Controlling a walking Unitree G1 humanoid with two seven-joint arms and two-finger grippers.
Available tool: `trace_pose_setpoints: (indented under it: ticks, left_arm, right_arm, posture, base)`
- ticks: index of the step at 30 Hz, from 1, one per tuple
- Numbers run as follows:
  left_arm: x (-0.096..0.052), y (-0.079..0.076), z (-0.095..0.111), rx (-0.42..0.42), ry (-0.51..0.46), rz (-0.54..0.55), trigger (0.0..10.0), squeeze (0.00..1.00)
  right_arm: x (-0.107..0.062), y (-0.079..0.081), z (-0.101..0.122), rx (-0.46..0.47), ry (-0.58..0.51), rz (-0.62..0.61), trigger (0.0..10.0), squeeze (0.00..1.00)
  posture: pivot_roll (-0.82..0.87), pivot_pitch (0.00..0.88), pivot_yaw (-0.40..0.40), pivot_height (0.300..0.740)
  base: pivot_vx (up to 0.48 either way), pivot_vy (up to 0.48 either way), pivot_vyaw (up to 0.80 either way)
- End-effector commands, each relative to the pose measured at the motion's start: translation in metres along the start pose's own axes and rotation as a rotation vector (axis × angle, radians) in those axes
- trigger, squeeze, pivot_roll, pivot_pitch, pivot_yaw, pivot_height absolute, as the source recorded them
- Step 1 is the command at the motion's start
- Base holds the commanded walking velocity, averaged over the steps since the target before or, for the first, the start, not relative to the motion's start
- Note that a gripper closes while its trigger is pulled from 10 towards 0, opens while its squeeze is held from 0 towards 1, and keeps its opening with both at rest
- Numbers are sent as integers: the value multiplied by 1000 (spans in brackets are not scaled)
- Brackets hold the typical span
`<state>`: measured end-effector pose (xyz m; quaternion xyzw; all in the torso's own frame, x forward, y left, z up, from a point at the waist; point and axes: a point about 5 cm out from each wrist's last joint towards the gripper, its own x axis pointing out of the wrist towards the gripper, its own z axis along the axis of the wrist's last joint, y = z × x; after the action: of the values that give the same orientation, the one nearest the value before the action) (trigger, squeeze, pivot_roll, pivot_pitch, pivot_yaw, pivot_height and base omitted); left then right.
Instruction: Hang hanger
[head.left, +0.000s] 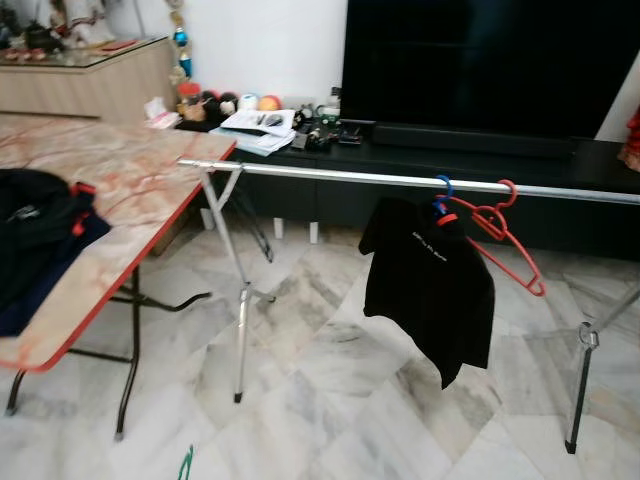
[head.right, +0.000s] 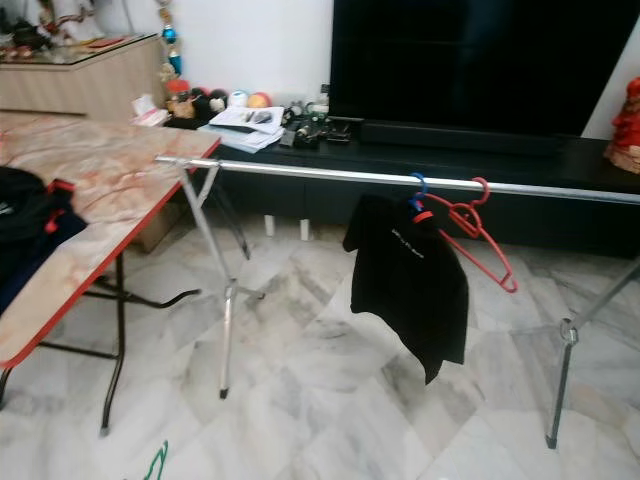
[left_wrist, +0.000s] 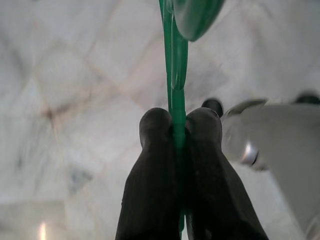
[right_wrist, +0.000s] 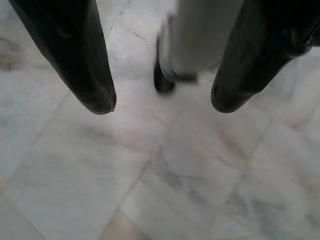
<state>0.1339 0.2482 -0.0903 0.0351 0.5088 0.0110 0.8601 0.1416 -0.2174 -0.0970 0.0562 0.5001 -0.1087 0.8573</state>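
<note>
The left end effector pinches a thin green plastic hanger between its black fingers, low over the pale marble floor. The right end effector hangs with fingers spread wide. Farther off, a long silver clothes rail carries a black T-shirt and an empty red hanger; a marble-patterned tabletop stands left

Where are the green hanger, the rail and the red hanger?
green hanger (left_wrist: 178, 75): left wrist view, bar above the fingers.
rail (head.left: 330, 175): left eye view, bare middle stretch.
red hanger (head.left: 515, 255): left eye view, sloping arm.
</note>
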Motion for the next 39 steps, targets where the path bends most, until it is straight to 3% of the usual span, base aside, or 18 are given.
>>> trace_pose_setpoints:
  ticks: [1,26,33,39]
  left_arm:
    - [0,-4,-3,16,9,-21,10000,0]
    - [0,-5,-5,21,12,-22,10000,0]
    - [-1,-1,-6,28,18,3,10000,0]
    - [0,-3,-4,21,3,2,10000,0]
  right_arm:
    - [0,-4,2,13,-11,-14,10000,0]
    - [0,-5,1,5,-10,-10,10000,0]
    - [0,-4,0,2,-7,-9,10000,0]
    - [0,-6,2,-34,-8,-12,10000,0]
  posture:
    - [146,0,21,740]
    - [154,0,10,740]
    - [133,0,7,740]
    - [147,0,-15,740]
  base:
    - [368,0,0]
    - [370,0,0]
    - [0,0,0]
    - [0,-409,0]
